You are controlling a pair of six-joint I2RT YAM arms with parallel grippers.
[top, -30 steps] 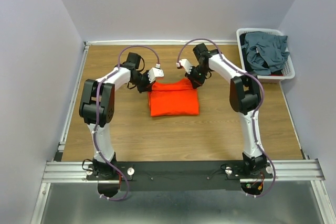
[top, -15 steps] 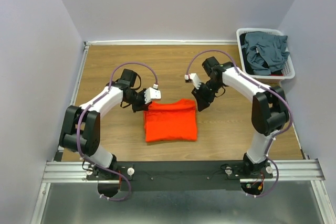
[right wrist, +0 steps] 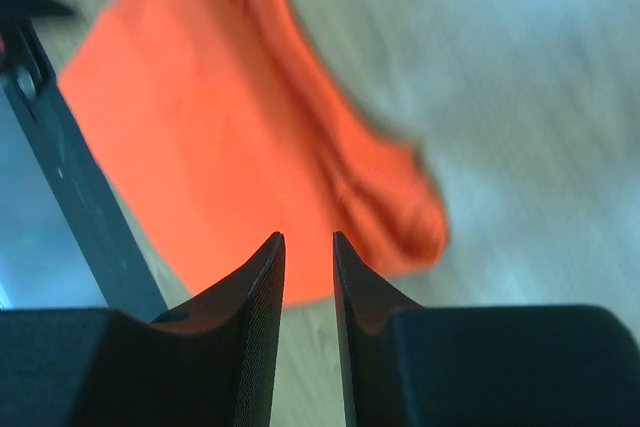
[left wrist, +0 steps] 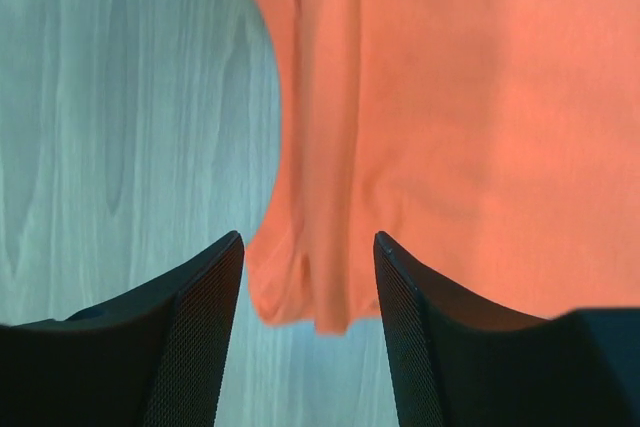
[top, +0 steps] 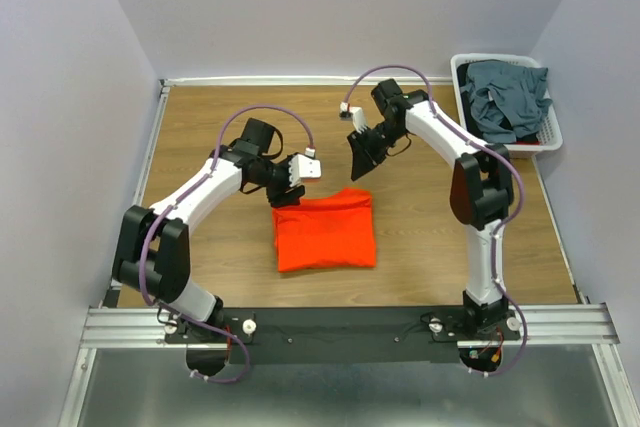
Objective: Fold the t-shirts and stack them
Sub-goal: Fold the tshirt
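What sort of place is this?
Likely a robotics test cell: two robot arms bolted at a walled-in wooden table, with a folded orange t-shirt and a basket of grey shirts.

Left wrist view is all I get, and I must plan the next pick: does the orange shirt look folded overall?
Observer: Yes. The orange t-shirt lies as one folded, roughly rectangular bundle on the table, near the middle.
Operator: Where is the right gripper?
Observer: The right gripper hovers just beyond the shirt's far edge, its jaws narrowly parted and empty.
Operator: Any more shirts to fetch?
Observer: Blue-grey t-shirts sit heaped in the white basket at the table's far right corner.
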